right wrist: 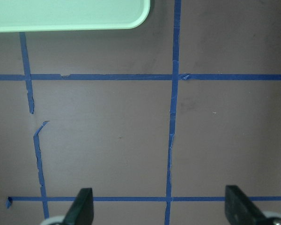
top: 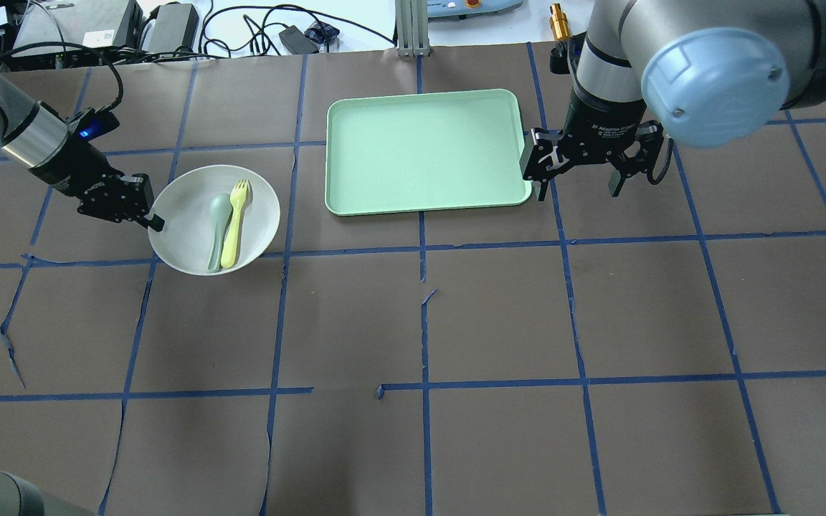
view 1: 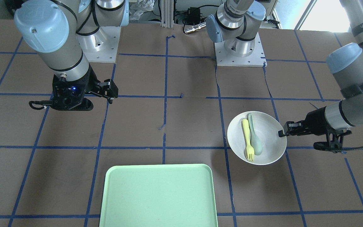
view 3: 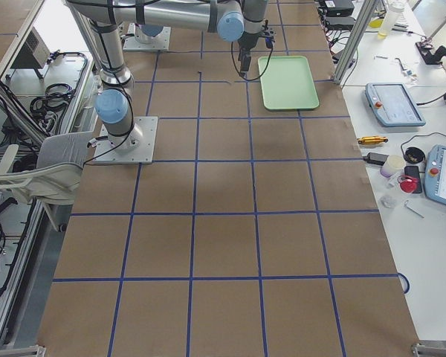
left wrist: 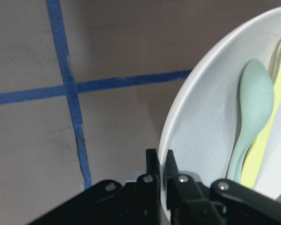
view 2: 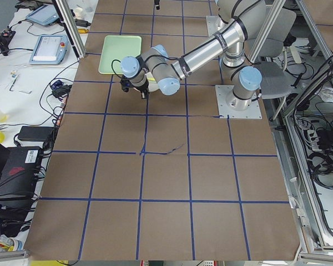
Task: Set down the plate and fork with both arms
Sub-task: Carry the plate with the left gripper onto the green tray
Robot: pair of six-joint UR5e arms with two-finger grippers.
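Observation:
The off-white plate (top: pixel 183 215) is held up above the table's left side, left of the tray, with the pale-yellow fork (top: pixel 234 223) and a grey-green spoon (top: pixel 217 222) lying side by side in it. My left gripper (top: pixel 151 218) is shut on the plate's left rim; in the left wrist view its fingers (left wrist: pixel 153 164) pinch the plate's (left wrist: pixel 201 131) rim. The fork (left wrist: pixel 271 117) lies beyond the spoon (left wrist: pixel 253 103) there. In the front-facing view the plate (view 1: pixel 271 135), the fork (view 1: pixel 247 138) and the left gripper (view 1: pixel 284 132) are at the right. My right gripper (top: pixel 574 175) is open and empty, hanging just right of the tray.
The mint-green tray (top: pixel 427 150) lies at the far middle of the table, with nothing in it; its corner shows in the right wrist view (right wrist: pixel 65 14). Blue tape lines cross the brown table. The right gripper (right wrist: pixel 161 208) looks down on bare table.

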